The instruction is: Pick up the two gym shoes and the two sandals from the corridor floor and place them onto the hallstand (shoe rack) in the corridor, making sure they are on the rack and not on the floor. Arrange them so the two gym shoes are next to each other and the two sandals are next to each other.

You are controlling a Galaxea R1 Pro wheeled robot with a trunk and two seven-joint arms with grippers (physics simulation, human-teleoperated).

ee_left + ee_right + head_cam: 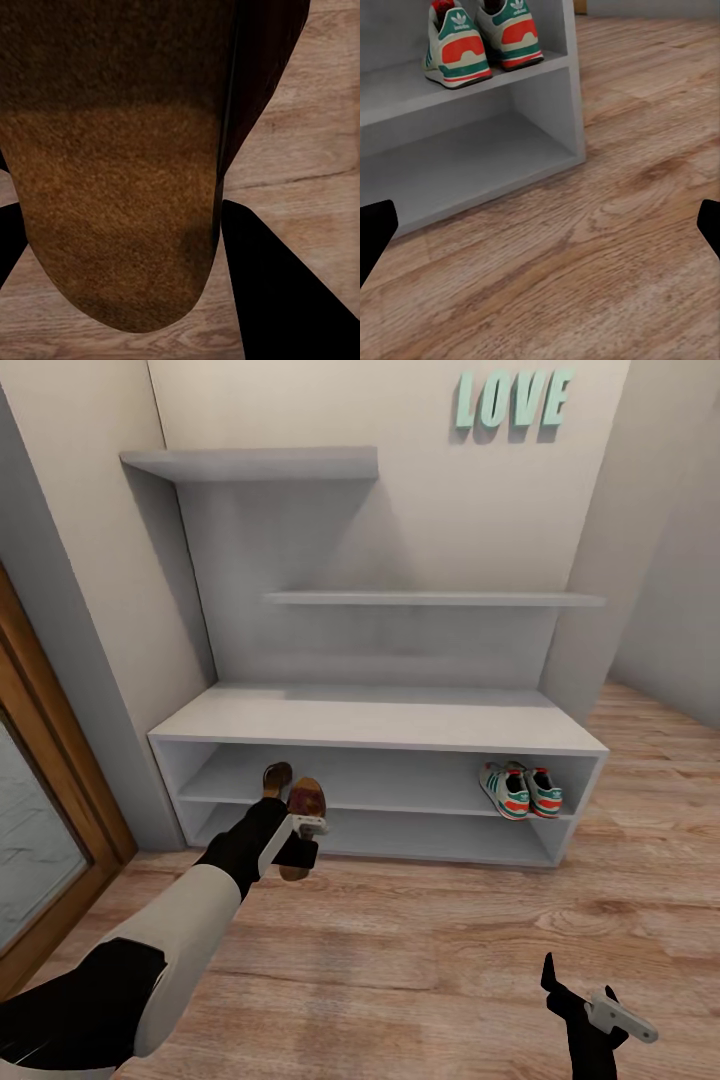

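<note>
Sandal [303,822], brown with a tan insole, hangs clamped between the left gripper [300,850] fingers, standing nearly on end just in front of the lower left opening of the hallstand [380,725]. In the left wrist view the sandal's fuzzy brown sole [112,187] lies against the fingers, one dark finger [277,292] showing on each side of it, with the corridor floor [300,172] beyond. A second sandal [276,776] sits on the middle shelf just beyond the fingers of that gripper, close behind the held one.

The two gym shoes [520,790] stand side by side, touching, at the right end of the same middle shelf, their red-orange heels facing outward; the right wrist view shows them [484,37] on the shelf beyond that arm's fingers, above the bare bottom shelf. The right gripper [585,1000] hovers over the floor planks, well apart from the rack, its fingers spread wide with nothing between them. Teal LOVE letters [512,402] hang on the wall above the staggered shelves.
</note>
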